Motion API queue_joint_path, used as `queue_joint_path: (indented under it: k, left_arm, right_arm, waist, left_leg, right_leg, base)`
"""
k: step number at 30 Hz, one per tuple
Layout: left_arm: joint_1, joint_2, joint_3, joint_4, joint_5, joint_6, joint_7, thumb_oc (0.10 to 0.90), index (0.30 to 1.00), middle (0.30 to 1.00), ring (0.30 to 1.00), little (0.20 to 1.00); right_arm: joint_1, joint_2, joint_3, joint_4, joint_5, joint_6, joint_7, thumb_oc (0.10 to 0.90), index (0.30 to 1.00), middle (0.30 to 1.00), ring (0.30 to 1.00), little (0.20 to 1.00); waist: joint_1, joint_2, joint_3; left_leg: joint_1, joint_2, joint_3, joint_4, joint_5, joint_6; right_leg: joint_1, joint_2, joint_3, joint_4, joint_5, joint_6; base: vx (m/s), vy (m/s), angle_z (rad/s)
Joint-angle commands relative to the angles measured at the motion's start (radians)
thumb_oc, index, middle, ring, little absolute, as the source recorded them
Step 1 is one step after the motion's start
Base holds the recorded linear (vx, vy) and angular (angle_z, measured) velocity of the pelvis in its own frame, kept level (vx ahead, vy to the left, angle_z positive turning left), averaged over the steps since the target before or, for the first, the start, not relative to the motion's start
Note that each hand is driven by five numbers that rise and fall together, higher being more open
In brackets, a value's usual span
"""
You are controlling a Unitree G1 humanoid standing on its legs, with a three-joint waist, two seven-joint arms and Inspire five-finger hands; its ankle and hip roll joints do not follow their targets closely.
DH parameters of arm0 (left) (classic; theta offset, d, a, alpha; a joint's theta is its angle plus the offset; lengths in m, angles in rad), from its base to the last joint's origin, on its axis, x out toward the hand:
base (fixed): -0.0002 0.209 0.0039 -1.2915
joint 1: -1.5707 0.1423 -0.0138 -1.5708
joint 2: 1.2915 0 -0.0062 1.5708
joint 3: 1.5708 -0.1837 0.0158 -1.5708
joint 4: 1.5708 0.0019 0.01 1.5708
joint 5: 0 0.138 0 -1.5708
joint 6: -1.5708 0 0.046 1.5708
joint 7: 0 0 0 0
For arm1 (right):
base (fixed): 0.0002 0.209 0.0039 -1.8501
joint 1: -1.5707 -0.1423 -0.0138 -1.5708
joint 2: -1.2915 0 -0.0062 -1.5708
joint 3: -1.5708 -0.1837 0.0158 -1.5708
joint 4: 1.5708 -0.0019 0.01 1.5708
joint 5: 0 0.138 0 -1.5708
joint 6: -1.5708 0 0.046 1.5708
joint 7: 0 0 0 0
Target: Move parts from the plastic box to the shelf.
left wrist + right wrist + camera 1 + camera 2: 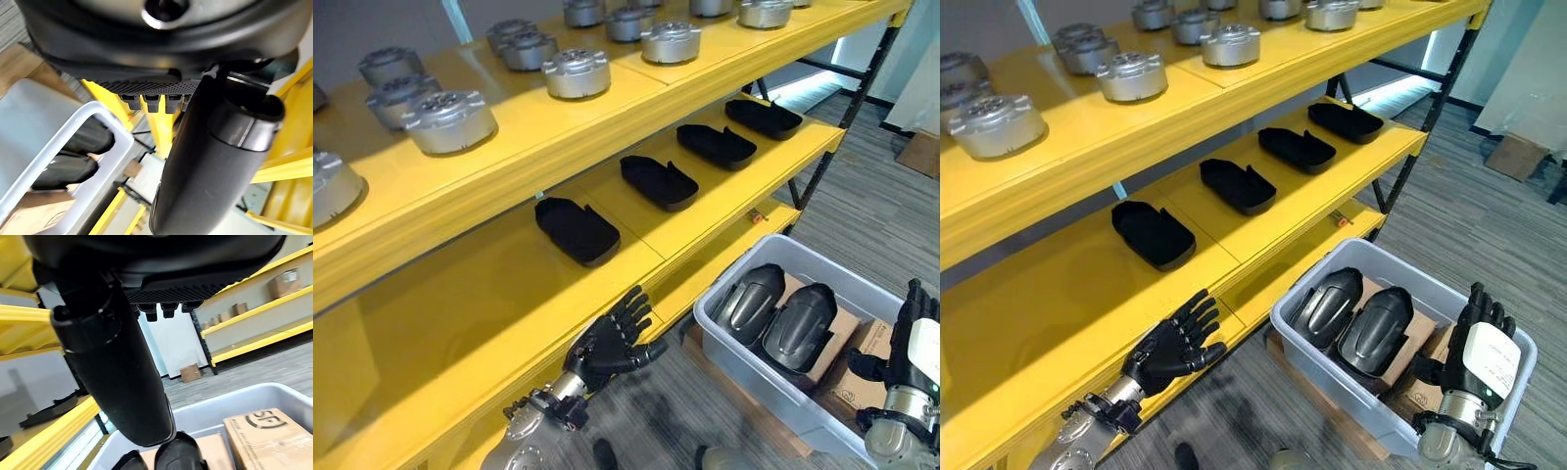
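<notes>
At five o'clock, plastic box point(1518, 364) holding two dark parts point(1328, 305) side by side. Right hand point(1479, 357) over its right-hand end, left hand point(612, 343) by shelf point(460, 294) edge; both relaxed, empty. Risk: smooth curved part slipping if grasped loosely.

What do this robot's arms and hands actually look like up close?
Each arm is silver-grey metal with exposed dark fittings at the wrist. The left robot hand is dark, with jointed, ridged fingers like a person's. The right robot hand is equally dark but carries a white cover.
</notes>
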Motion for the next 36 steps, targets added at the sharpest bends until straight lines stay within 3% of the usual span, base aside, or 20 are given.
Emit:
queue_joint_path:
  k: [1,4,10,11,12,14,16,19,20,21,22,24,26,30,32,33,36]
  left_arm:
    - [-0.07,-0.018,0.04,-0.101,-0.07,-0.105,0.067,0.9,1.0,1.0,1.0,1.0]
    - [-0.079,-0.022,0.037,-0.106,-0.055,-0.089,0.067,0.9,1.0,1.0,1.0,1.0]
    - [-0.099,-0.029,0.009,-0.073,-0.037,-0.07,0.081,0.9,1.0,1.0,1.0,1.0]
    - [-0.094,-0.032,0.003,-0.063,-0.026,-0.067,0.097,0.9,1.0,1.0,1.0,1.0]
    - [-0.092,-0.032,0.003,-0.061,-0.023,-0.064,0.097,0.9,1.0,1.0,1.0,1.0]
    - [-0.063,-0.037,0.02,-0.068,-0.006,-0.097,0.169,0.9,1.0,1.0,1.0,1.0]
    - [-0.053,-0.028,0.031,-0.084,0.013,-0.11,0.215,0.9,1.0,1.0,1.0,1.0]
    - [-0.078,-0.005,0.021,-0.061,0.0,-0.112,0.219,0.9,1.0,1.0,1.0,1.0]
    - [-0.078,-0.005,0.021,-0.06,0.0,-0.112,0.218,0.9,1.0,1.0,1.0,1.0]
    - [-0.078,-0.004,0.02,-0.042,-0.011,-0.13,0.207,0.9,1.0,1.0,1.0,1.0]
    - [-0.084,0.0,0.027,-0.026,-0.036,-0.15,0.193,0.9,1.0,1.0,1.0,1.0]
    - [-0.086,-0.007,0.031,-0.015,-0.048,-0.163,0.187,0.9,1.0,1.0,1.0,1.0]
    - [-0.125,-0.033,0.037,-0.031,-0.095,-0.149,0.168,0.9,1.0,1.0,1.0,1.0]
    - [-0.175,-0.047,0.001,-0.042,-0.066,-0.123,0.182,0.9,1.0,1.0,1.0,1.0]
    - [-0.171,-0.05,0.0,-0.045,-0.082,-0.132,0.222,0.9,1.0,1.0,1.0,1.0]
    - [-0.16,-0.057,0.02,-0.063,-0.064,-0.116,0.212,0.9,1.0,1.0,1.0,1.0]
    - [-0.173,-0.044,0.023,-0.065,-0.062,-0.08,0.158,0.9,1.0,1.0,1.0,1.0]
  right_arm:
    - [-0.232,-0.1,0.041,0.029,-0.021,-0.062,0.013,0.9,1.0,1.0,1.0,1.0]
    - [-0.271,-0.103,0.059,0.035,-0.011,-0.064,0.017,0.9,1.0,1.0,1.0,1.0]
    - [-0.322,-0.074,0.088,0.061,-0.024,-0.094,0.035,0.9,1.0,1.0,1.0,1.0]
    - [-0.346,-0.06,0.107,0.056,-0.041,-0.093,0.061,0.9,1.0,1.0,1.0,1.0]
    - [-0.349,-0.058,0.11,0.054,-0.041,-0.088,0.064,0.9,1.0,1.0,1.0,1.0]
    - [-0.411,-0.034,0.164,0.05,-0.074,-0.112,0.129,0.9,1.0,1.0,1.0,1.0]
    - [-0.464,-0.018,0.22,0.04,-0.075,-0.105,0.144,0.9,1.0,1.0,1.0,1.0]
    - [-0.466,-0.019,0.24,0.058,-0.071,-0.115,0.122,0.9,1.0,1.0,1.0,1.0]
    - [-0.466,-0.019,0.24,0.058,-0.071,-0.116,0.122,0.9,1.0,1.0,1.0,1.0]
    - [-0.461,-0.024,0.237,0.067,-0.077,-0.137,0.118,0.9,1.0,1.0,1.0,1.0]
    - [-0.468,-0.03,0.241,0.075,-0.114,-0.16,0.126,0.9,1.0,1.0,1.0,1.0]
    - [-0.475,-0.035,0.247,0.07,-0.132,-0.15,0.14,0.9,1.0,1.0,1.0,1.0]
    - [-0.533,-0.05,0.283,0.03,-0.127,-0.13,0.166,0.9,1.0,1.0,1.0,1.0]
    - [-0.632,-0.076,0.318,0.027,-0.12,-0.151,0.239,0.9,1.0,1.0,1.0,1.0]
    - [-0.675,-0.082,0.338,0.02,-0.047,-0.168,0.319,0.9,1.0,1.0,1.0,1.0]
    - [-0.721,-0.063,0.365,0.013,0.156,-0.165,0.435,0.9,1.0,1.0,1.0,1.0]
    - [-0.757,-0.041,0.355,0.008,0.223,-0.164,0.476,0.9,1.0,1.0,1.0,1.0]
  waist:
    - [0.055,-0.074,-0.008]
    - [0.064,-0.076,-0.012]
    - [0.061,-0.078,-0.023]
    - [0.071,-0.083,-0.021]
    - [0.073,-0.084,-0.02]
    - [0.112,-0.089,-0.005]
    - [0.149,-0.083,0.004]
    - [0.154,-0.069,0.012]
    - [0.154,-0.069,0.011]
    - [0.155,-0.065,0.012]
    - [0.17,-0.073,0.022]
    - [0.175,-0.075,0.026]
    - [0.185,-0.06,0.053]
    - [0.18,-0.043,0.088]
    - [0.186,-0.04,0.105]
    - [0.202,-0.031,0.125]
    - [0.193,-0.013,0.142]
  left_leg:
    - [0.116,-0.058,-0.205,0.038,-0.214,0.022]
    - [0.121,-0.075,-0.227,0.037,-0.228,0.034]
    - [0.132,-0.083,-0.18,0.02,-0.238,0.047]
    - [0.141,-0.084,-0.136,0.013,-0.241,0.047]
    - [0.144,-0.083,-0.127,0.011,-0.24,0.047]
    - [0.182,-0.053,0.022,-0.009,-0.231,0.026]
    - [0.187,-0.022,0.114,-0.009,-0.21,0.024]
    - [0.143,0.001,0.113,0.014,-0.191,0.049]
    - [0.142,0.001,0.113,0.015,-0.192,0.049]
    - [0.12,0.014,0.111,0.029,-0.183,0.05]
    - [0.061,0.023,0.099,0.081,-0.182,0.032]
    - [0.044,0.025,0.087,0.094,-0.176,0.022]
    - [0.007,0.061,0.09,0.094,-0.132,-0.021]
    - [0.004,0.078,0.065,0.098,-0.125,-0.036]
    - [0.0,0.076,-0.021,0.115,-0.134,-0.042]
    - [-0.01,0.078,-0.13,0.116,-0.119,-0.047]
    - [-0.009,0.084,-0.117,0.082,-0.11,-0.051]
  right_leg:
    - [0.054,-0.01,0.229,-0.179,0.128,0.066]
    - [0.049,-0.011,0.26,-0.199,0.152,0.076]
    - [0.027,-0.043,0.254,-0.229,0.194,0.107]
    - [0.016,-0.073,0.204,-0.256,0.226,0.128]
    - [0.014,-0.078,0.196,-0.261,0.231,0.131]
    - [-0.005,-0.12,-0.057,-0.246,0.258,0.16]
    - [-0.023,-0.154,-0.188,-0.144,0.233,0.162]
    - [-0.042,-0.158,-0.148,0.046,0.141,0.126]
    - [-0.044,-0.159,-0.148,0.049,0.139,0.126]
    - [-0.032,-0.137,-0.14,0.064,0.088,0.108]
    - [0.009,-0.123,-0.146,-0.012,0.07,0.088]
    - [0.017,-0.122,-0.142,-0.039,0.079,0.089]
    - [0.026,-0.116,-0.163,-0.094,0.092,0.08]
    - [0.015,-0.11,-0.172,-0.081,0.077,0.059]
    - [-0.01,-0.107,-0.133,-0.052,0.069,0.051]
    - [-0.043,-0.099,-0.081,-0.032,0.066,0.04]
    - [-0.08,-0.107,-0.074,-0.012,0.065,0.044]
  base:
    - [-0.01,0.108,-1.32]
    - [-0.02,0.093,-2.02]
    - [-0.05,0.113,-0.22]
    - [-0.06,0.072,-0.27]
    - [-0.07,0.047,-0.3]
    - [-0.13,-0.035,-0.55]
    - [-0.27,-0.121,-2.34]
    - [-0.19,-0.179,-1.46]
    - [-0.1,-0.168,0.13]
    - [-0.13,-0.354,0.19]
    - [-0.16,-0.413,0.19]
    - [-0.13,-0.275,-0.03]
    - [-0.19,-0.22,-0.18]
    - [-0.08,-0.133,-0.2]
    - [-0.03,0.018,-0.31]
    - [-0.04,0.044,-0.58]
    - [-0.07,0.061,-0.78]
